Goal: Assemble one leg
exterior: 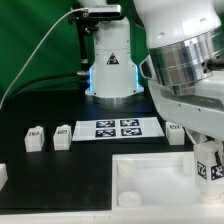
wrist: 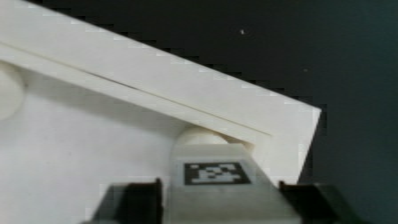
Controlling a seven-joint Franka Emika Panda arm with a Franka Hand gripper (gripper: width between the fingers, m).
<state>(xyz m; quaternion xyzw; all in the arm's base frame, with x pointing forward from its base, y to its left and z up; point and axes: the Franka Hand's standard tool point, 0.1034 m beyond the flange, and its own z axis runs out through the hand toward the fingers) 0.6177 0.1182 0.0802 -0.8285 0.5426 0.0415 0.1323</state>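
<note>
My gripper [exterior: 209, 166] is shut on a leg [exterior: 210, 162], a small white blocky peg with a black-and-white marker. In the wrist view the leg [wrist: 217, 172] sits between the two dark fingers [wrist: 137, 203], its far end at a corner socket [wrist: 210, 133] of the large white panel [wrist: 107, 130]. In the exterior view the panel [exterior: 150, 185] lies at the front, and the leg is held upright over its right corner. Whether the leg touches the socket I cannot tell.
Two loose legs [exterior: 35, 138] [exterior: 62, 136] stand at the exterior view's left, another [exterior: 176, 132] behind my arm on the right. The marker board [exterior: 115, 128] lies mid-table. A white part [exterior: 3, 173] sits at the left edge. A lit white base [exterior: 112, 70] stands behind.
</note>
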